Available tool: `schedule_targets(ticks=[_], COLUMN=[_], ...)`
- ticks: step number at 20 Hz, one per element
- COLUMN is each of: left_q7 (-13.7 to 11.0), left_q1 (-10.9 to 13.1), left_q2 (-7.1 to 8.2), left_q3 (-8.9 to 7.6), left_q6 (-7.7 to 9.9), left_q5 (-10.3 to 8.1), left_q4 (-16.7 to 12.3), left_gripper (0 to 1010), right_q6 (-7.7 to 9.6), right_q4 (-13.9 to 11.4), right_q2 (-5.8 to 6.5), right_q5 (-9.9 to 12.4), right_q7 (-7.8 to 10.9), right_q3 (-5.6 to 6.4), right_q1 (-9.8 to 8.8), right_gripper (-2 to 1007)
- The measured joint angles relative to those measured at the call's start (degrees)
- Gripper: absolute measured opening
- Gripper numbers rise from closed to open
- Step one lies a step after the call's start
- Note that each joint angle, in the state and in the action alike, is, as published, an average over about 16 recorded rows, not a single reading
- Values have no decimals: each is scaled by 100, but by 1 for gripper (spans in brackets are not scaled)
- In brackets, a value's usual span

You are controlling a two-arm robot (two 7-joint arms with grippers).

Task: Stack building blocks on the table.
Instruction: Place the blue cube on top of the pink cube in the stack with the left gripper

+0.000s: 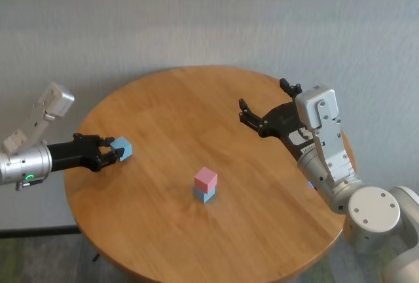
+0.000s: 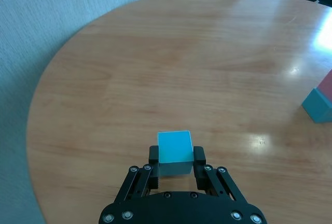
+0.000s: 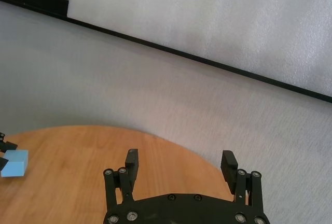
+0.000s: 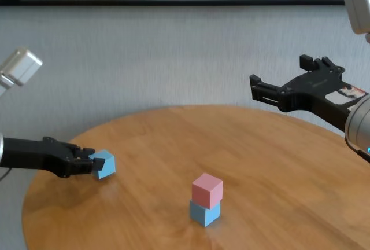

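My left gripper [image 1: 115, 150] is shut on a light blue block [image 1: 122, 148] at the left side of the round wooden table [image 1: 196, 106], low over its top. The left wrist view shows the block [image 2: 174, 150] between the two fingers [image 2: 199, 155]. It also shows in the chest view [image 4: 104, 164] and the right wrist view [image 3: 14, 163]. A pink block [image 1: 205, 178] sits on the other light blue block [image 1: 204, 194] near the table's front centre; both show in the chest view too, pink [image 4: 207, 190] above blue [image 4: 204, 212]. My right gripper [image 1: 264, 99] is open and empty, raised above the table's right side.
A pale wall [image 1: 209, 27] stands close behind the table. The table's round edge [image 1: 85, 217] drops off at the front left. My right arm's base [image 1: 373, 211] sits at the table's right front.
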Motion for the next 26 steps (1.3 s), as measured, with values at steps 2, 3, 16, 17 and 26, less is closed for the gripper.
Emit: schedule_targets(ticks=[2, 3, 16, 17, 26], left_q7=[40, 49, -585, -675, -1430], left_q1=[155, 239, 1303, 1361, 1358], left_q2=[111, 176, 1238, 1309, 1466], left_q3=[-29, -44, -242, -240, -4], left_q6=[120, 180, 664, 686, 793], left_q5=[-21, -32, -512, -567, -888], left_q4=[-385, -601, -3581, -3774, -4492], left_gripper=[394, 394, 394, 394, 394], right_q6=[0, 0, 0, 0, 0], right_q4=[0, 0, 0, 0, 0], right_q2=[0, 0, 0, 0, 0], right_q5=[0, 0, 0, 0, 0], right_q7=[0, 0, 0, 0, 0], right_q3=[0, 0, 0, 0, 0], right_q1=[0, 0, 0, 0, 0], right_gripper=[1005, 1005, 1005, 1005, 1005])
